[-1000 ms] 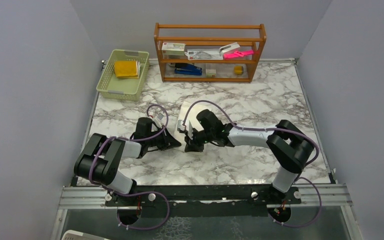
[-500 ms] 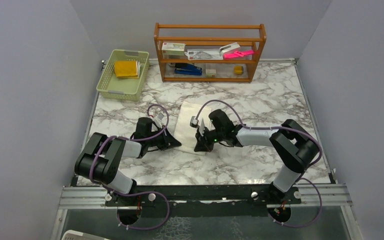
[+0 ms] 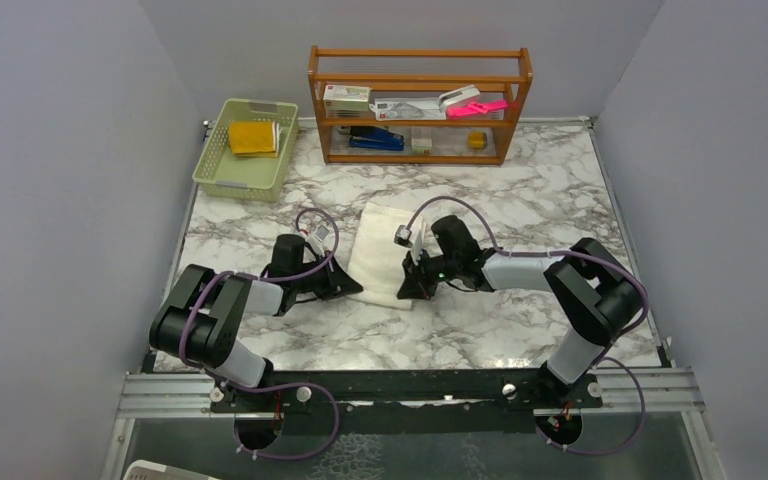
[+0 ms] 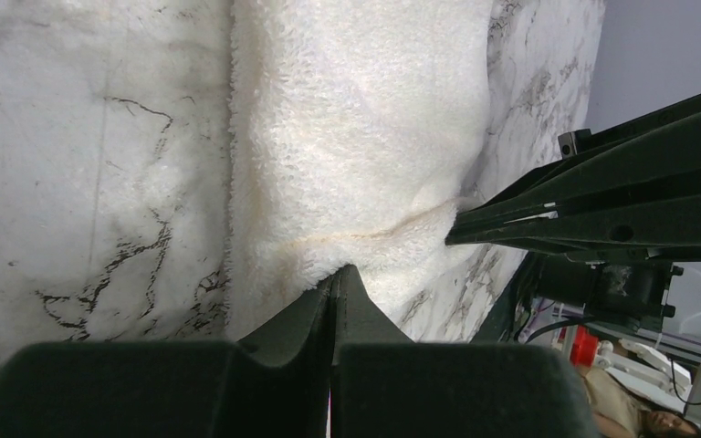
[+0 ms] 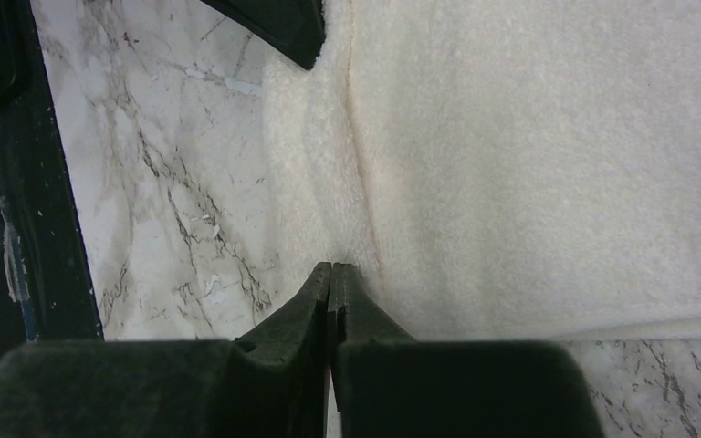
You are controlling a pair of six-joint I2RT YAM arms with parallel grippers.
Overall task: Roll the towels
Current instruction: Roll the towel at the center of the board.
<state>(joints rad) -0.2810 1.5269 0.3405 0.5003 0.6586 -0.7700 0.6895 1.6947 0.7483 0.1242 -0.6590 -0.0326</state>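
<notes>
Since one second ago the right pincer (image 3: 407, 291) has moved to the right, and the cream-white towel (image 3: 380, 250) lies at the centre of the bench (image 3: 520, 210). This pincer is closed tight, and its tips touch the towel's lower right corner; no cloth shows between the fingers. The left pincer (image 3: 353, 291) is also closed tight, with its tips at the lower left corner. The mustard-yellow towel (image 3: 252, 137) lies in the green basket (image 3: 235, 185) in the upper left of the frame, well apart.
</notes>
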